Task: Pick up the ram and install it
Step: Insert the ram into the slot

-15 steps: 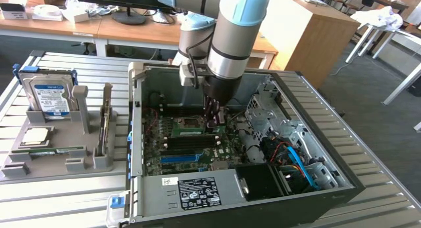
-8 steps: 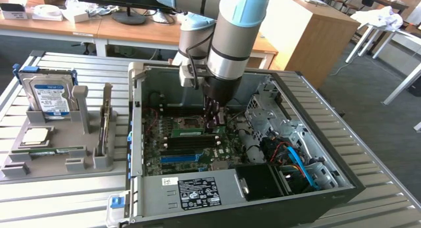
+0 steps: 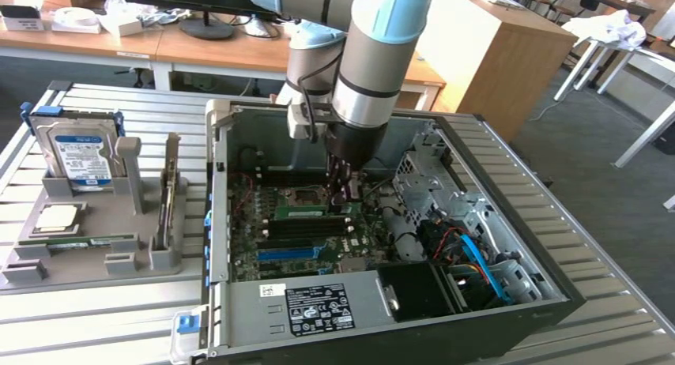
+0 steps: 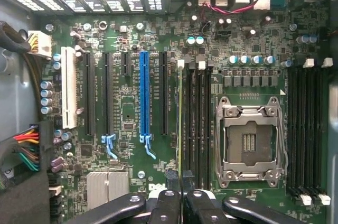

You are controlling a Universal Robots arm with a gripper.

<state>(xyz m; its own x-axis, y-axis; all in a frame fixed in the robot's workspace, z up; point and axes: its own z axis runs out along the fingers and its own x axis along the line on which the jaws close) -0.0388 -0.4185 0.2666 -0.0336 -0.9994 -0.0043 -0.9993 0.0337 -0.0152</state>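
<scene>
— Right, the arm (image 3: 364, 73) is reaching straight down into the open computer case (image 3: 530, 232), with the gripper (image 3: 346, 196) low over the main board (image 4: 127, 108).
— Has it got the ram?
— Yes. From the wrist camera, the two black fingers (image 4: 171, 184) are pinched together on the ram (image 4: 179, 123). It stands on its edge, so all I get is a thin yellow-green line running away from the fingertips.
— Whereabouts on the board?
— Along the outermost of the four black memory slots (image 4: 199, 123). That's the one furthest from the open processor socket (image 4: 251, 142) and nearest the blue slot (image 4: 143, 92). The grip is at one end of the stick, and the rest runs along the slot.
— Seated, or just hovering?
— Can't tell from here. In the exterior view the ram (image 3: 311, 211) is a narrow green strip beside the fingertips, about level with the slots. Whether it has gone down into the slot I can't say.
— And outside the case?
— On the exterior view's left a grey tray (image 3: 84, 266) sits on the slatted table (image 3: 590, 333). A hard drive (image 3: 76, 156) stands upright in it, and a card (image 3: 169, 195) is on edge just beside that
</scene>
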